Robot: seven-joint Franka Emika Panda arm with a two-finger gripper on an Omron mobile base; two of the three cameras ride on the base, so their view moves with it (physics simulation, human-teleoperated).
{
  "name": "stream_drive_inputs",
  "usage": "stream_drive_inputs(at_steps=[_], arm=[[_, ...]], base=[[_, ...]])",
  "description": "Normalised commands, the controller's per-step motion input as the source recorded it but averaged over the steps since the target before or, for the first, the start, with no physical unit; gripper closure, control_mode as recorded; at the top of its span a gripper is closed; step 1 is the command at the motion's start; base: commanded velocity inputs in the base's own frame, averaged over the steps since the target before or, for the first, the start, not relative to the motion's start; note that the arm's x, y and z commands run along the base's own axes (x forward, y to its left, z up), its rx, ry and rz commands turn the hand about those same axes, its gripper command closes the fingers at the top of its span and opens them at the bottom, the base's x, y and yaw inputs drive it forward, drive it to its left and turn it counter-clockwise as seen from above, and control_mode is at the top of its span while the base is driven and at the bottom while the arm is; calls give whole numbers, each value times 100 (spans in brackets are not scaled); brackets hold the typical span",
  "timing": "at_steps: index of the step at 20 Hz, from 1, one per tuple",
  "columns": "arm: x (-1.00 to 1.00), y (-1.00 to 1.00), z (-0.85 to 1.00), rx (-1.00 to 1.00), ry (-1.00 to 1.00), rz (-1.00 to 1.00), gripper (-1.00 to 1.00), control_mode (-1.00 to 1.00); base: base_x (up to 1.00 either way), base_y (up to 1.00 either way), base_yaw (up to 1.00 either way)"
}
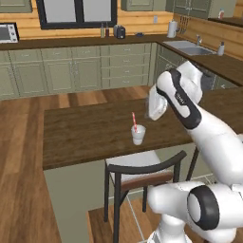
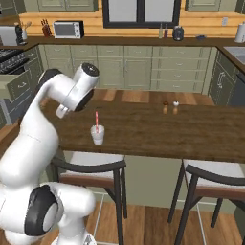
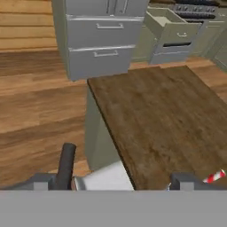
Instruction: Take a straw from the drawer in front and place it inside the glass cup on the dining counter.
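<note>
Straw in cup — gripper (image 3: 111,182) released
Red-and-white straw (image 1: 134,121) stands tilted in the whitish glass cup (image 1: 138,135) near the dining counter's (image 1: 85,133) front edge.

our arm rises from its white base, bends at a dark elbow joint and reaches forward at about chest height, the forearm folded back down toward the wrist. our hand (image 3: 113,184) hangs at the end of it, pointed left along the counter and somewhat downward. in the hand view the two dark fingertips (image 3: 43,181) stand far apart at the lower edge, one at each side, so the jaws are spread wide with nothing between them. we grip nothing.
</note>
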Motion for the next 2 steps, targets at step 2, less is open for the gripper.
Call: stream_drive_inputs(at_steps=[2], arm=[[-26,54,0,-14,25,-20,-100,-100]], base=[[0,0,0]])
